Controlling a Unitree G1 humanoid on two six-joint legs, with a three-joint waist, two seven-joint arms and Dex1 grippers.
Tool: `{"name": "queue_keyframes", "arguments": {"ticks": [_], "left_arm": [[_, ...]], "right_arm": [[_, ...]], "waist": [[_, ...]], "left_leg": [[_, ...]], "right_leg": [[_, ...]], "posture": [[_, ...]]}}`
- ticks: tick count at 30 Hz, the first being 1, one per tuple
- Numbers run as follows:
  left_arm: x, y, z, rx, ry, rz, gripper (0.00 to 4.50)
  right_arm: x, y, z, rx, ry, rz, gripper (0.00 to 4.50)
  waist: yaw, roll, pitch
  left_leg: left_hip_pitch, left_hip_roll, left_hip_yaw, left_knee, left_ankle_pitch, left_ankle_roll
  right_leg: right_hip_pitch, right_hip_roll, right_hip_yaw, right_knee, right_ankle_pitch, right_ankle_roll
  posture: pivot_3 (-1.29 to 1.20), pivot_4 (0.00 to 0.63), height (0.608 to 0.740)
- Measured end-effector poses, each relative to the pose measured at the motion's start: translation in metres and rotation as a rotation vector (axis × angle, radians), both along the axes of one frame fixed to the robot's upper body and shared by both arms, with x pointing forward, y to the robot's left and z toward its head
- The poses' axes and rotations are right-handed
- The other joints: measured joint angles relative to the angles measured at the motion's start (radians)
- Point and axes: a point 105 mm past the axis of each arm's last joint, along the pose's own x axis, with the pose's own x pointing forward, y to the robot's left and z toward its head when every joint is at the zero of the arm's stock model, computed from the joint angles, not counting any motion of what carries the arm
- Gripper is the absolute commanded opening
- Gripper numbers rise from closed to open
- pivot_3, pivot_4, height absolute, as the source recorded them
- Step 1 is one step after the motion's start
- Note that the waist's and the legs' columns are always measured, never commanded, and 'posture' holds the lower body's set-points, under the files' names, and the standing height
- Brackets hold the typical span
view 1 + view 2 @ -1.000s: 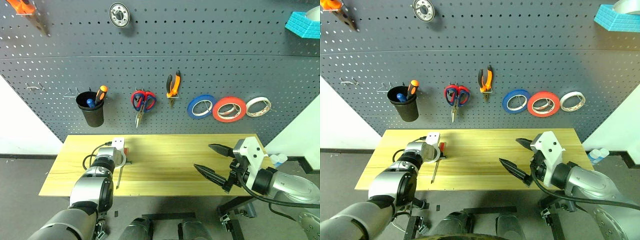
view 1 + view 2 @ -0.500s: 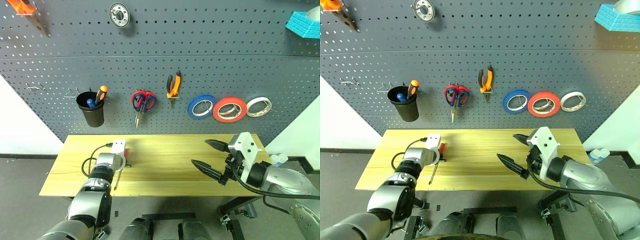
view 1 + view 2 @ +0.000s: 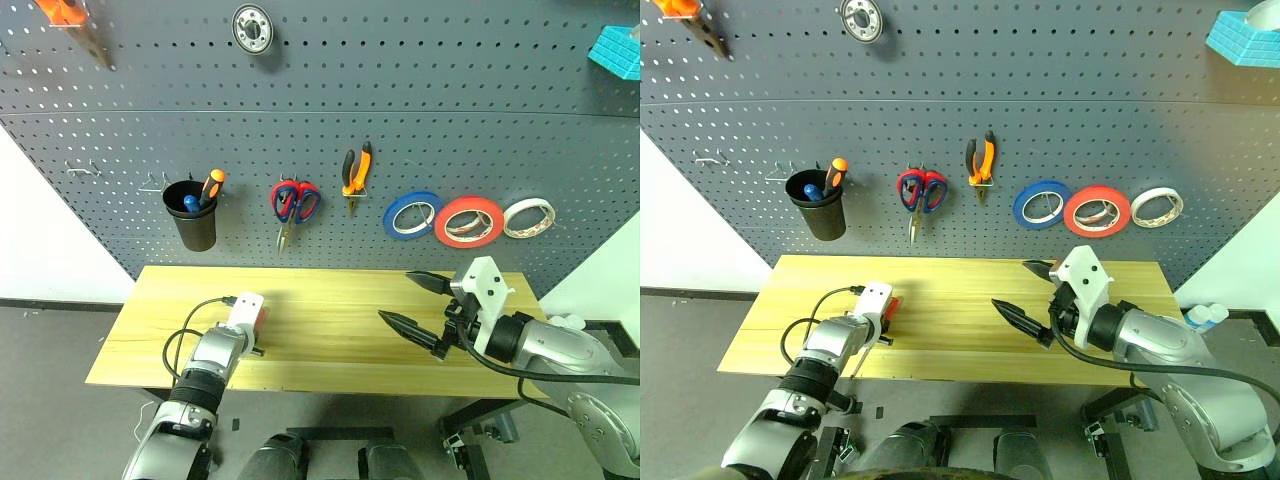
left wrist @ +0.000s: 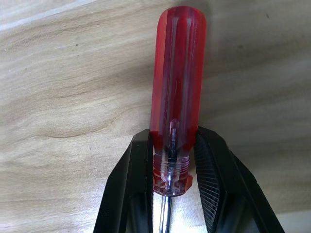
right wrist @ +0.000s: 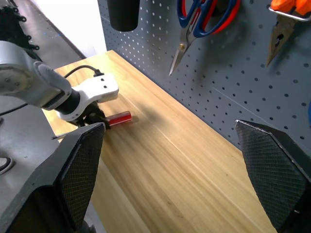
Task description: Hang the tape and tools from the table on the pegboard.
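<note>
- The left gripper point(image 4: 170, 194) is clamped on the red-handled screwdriver point(image 4: 176, 104), its two black fingers point(image 4: 133, 189) pressing either side of the lower end of the handle, where the metal shaft begins.
- The screwdriver lies low over the table point(image 3: 330, 325), near its left end, with the red handle pointing toward the pegboard point(image 3: 400, 120).
- The right gripper point(image 3: 412, 300) hangs above the right half of the table with its fingers spread wide and nothing between them; it points toward the screwdriver, well apart from it.
- On the pegboard, to the right of the screwdriver and above the table, hang red-handled scissors point(image 3: 292, 205), orange-and-black pliers point(image 3: 354, 175), a blue roll of tape point(image 3: 411, 215), the bright red tape point(image 3: 469, 221) and a smaller white roll point(image 3: 527, 217), side by side in that order.
- A black cup point(image 3: 192, 216) holding an orange-handled tool hangs on the pegboard above the screwdriver, slightly to the left of it.
- The red tape touches the blue roll on one side and sits just beside the white roll on the other.
</note>
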Motion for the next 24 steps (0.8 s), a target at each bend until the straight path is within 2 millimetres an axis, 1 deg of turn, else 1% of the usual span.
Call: {"name": "queue_keyframes", "arguments": {"ticks": [8,16,20,24], "left_arm": [[-0.002,-0.005,0.001,0.038,-0.048,-0.065,0.82],[0.010,-0.013,0.020,0.068,-0.172,-0.143,0.82],[0.012,-0.018,0.026,0.064,-0.217,-0.167,0.82],[0.014,-0.020,0.032,0.068,-0.259,-0.181,0.82]], "right_arm": [[0.006,0.001,-0.001,0.001,-0.005,0.004,4.50],[0.008,0.000,0.000,0.005,-0.019,0.015,4.50],[0.007,0.001,0.001,0.012,-0.024,0.030,4.50],[0.008,0.001,0.007,0.023,-0.045,0.037,4.50]], "waist": [[0.002,0.000,0.000],[0.008,-0.001,0.000],[0.019,-0.001,0.000],[0.023,-0.001,-0.001]], "left_leg": [[-0.001,0.000,0.000,0.000,0.000,0.001],[-0.001,0.000,0.000,0.000,0.001,0.001],[-0.001,0.000,0.000,0.000,0.001,0.001],[-0.001,0.000,0.000,0.000,0.001,0.001]], "right_leg": [[-0.001,0.000,0.000,0.000,0.000,0.000],[-0.001,0.000,0.000,0.000,0.000,0.000],[-0.001,0.000,0.000,0.000,0.000,0.000],[-0.001,0.000,0.000,0.000,0.000,0.000]], "posture": [[-0.09,0.032,0.718],[-0.09,0.024,0.718],[-0.09,0.019,0.718],[-0.09,0.007,0.718]]}}
